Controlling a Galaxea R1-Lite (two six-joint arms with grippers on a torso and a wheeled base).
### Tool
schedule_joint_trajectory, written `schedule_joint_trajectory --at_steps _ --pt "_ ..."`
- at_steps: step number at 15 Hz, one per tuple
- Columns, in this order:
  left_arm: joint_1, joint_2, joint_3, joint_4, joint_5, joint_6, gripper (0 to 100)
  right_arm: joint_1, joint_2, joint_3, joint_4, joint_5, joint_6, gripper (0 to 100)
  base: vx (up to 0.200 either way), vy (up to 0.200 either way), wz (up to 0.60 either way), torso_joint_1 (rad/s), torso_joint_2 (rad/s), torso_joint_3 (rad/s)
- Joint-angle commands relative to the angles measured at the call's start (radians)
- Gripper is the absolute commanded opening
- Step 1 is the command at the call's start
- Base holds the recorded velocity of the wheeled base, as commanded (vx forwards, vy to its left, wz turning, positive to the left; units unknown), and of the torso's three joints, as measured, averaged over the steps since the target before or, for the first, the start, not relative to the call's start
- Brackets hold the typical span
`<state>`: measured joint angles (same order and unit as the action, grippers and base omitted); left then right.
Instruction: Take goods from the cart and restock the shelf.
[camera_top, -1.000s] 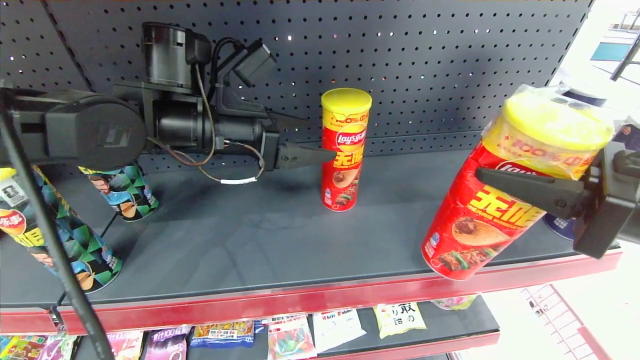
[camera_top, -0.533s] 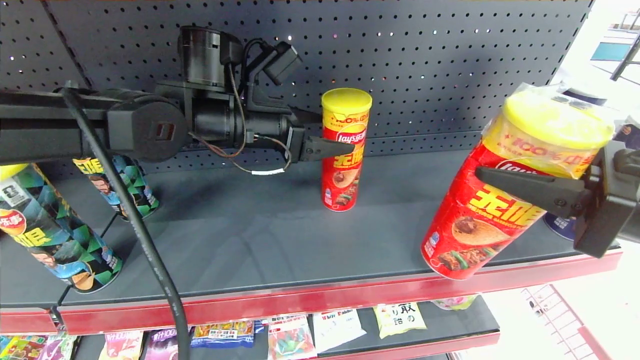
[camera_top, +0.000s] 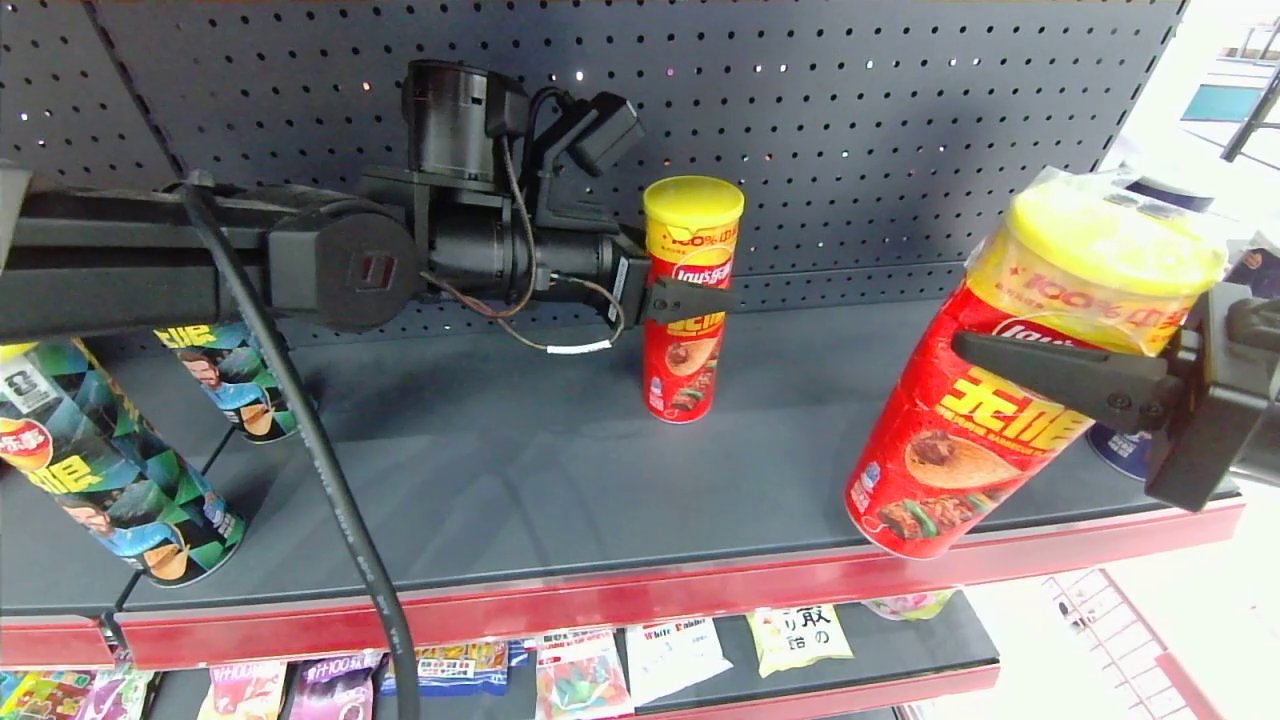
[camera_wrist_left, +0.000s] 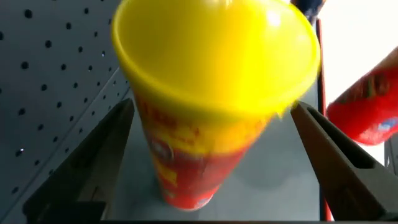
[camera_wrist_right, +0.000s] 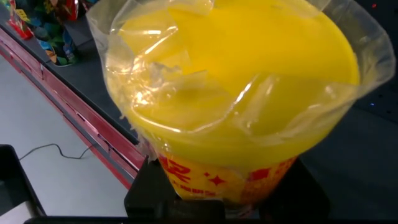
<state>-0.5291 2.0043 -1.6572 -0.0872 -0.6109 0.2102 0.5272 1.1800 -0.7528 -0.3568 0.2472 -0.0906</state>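
item: upright red can (camera_top: 688, 370), back of shelf (camera_top: 480, 470), long axis vertical; left hand (camera_top: 702, 292) released, jaws straddling it, not touching. second red can (camera_top: 990, 420), tilted over shelf's front edge, clenched in right hand (camera_top: 1010, 350).

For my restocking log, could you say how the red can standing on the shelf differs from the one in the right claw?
The shelf can stands upright; the held can tilts in the right claw. The held can's lid has clear film; the shelf can's is bare. Both are red, yellow-lidded.
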Motion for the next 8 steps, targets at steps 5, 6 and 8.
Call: schedule_joint_trajectory --at_steps 5,6,8 --pt "-0.032 0.031 -0.047 0.000 0.033 -0.048 100 0.000 -0.010 -0.002 -0.001 0.000 0.000 0 0.000 0.000 0.00 0.000 0.00 0.000" --pt "-0.032 0.033 -0.047 -0.002 0.046 -0.048 100 0.000 -0.017 0.003 -0.001 -0.002 0.002 0 0.000 0.000 0.00 0.000 0.00 0.000" --pt "-0.032 0.033 -0.044 -0.002 0.063 -0.041 0 0.000 -0.020 0.004 -0.001 -0.002 0.014 0 0.000 0.000 0.00 0.000 0.00 0.000"
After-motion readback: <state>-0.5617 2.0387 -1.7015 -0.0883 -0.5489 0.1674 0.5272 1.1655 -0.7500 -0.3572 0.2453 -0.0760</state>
